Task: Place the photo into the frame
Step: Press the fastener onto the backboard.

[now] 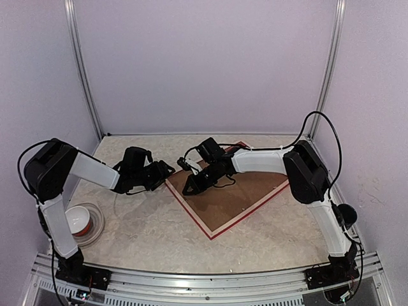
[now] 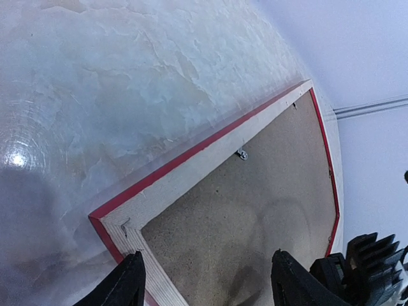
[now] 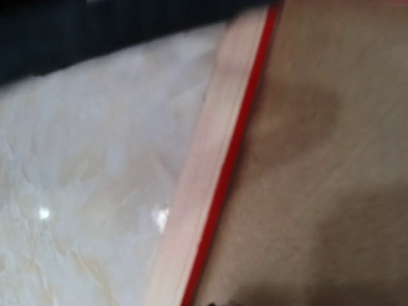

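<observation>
The frame (image 2: pixel 191 175) lay face down on the table (image 1: pixel 146 223), right of centre and turned like a diamond, its pale wood rear up. A brown backing board (image 1: pixel 239 194) filled it, with a small clip (image 2: pixel 242 153) at the inner edge. The left gripper (image 2: pixel 207 287) hung released just over the frame's left corner, fingers (image 2: pixel 127 284) spread wide, grasping nothing. The right gripper (image 1: pixel 191 187) reached down over the board's left part; it was clenched shut. A round white tub (image 1: pixel 81 221) sat near left.
</observation>
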Robot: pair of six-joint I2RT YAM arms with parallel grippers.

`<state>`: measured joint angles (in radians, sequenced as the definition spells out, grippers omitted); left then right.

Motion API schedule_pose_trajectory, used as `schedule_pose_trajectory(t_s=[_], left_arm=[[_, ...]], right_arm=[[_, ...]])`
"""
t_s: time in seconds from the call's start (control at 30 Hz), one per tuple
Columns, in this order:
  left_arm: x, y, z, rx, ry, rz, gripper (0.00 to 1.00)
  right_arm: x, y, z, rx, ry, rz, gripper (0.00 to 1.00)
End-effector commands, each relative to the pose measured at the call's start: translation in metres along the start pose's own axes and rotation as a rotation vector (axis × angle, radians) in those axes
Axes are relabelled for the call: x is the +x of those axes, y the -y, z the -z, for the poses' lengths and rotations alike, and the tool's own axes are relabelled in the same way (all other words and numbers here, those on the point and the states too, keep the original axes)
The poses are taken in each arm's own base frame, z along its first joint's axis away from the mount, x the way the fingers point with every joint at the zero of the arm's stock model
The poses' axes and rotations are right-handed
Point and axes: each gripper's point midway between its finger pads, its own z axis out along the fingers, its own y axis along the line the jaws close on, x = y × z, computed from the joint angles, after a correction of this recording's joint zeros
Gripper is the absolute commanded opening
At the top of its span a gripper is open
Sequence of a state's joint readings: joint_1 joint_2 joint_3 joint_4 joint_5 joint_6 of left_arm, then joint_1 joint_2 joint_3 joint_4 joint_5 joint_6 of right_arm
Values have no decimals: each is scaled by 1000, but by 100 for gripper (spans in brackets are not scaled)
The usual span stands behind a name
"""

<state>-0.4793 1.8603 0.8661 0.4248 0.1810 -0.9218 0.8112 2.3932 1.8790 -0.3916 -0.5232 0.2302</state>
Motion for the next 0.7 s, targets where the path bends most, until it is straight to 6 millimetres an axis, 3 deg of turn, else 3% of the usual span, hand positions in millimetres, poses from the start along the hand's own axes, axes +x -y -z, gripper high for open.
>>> schedule_pose_trajectory(t_s=[0.0,0.13,0.23,0.33,0.67], left_arm=[[12,-9,-7,-3,-29,14,67],[14,-10,-10,2,-37,19,67],[15,-11,-12,2,-37,20,67],[16,-12,-13,4,-39,22,67],[20,-13,-16,9,-49,24,67]], right_arm=[[23,3,-17,-65,-59,-54,0],[33,2,-14,-67,-85,-65,1],[42,1,-11,-64,-107,-72,26],[50,0,-10,-76,-141,-96,38],[50,3,-12,-188,-149,-188,42]])
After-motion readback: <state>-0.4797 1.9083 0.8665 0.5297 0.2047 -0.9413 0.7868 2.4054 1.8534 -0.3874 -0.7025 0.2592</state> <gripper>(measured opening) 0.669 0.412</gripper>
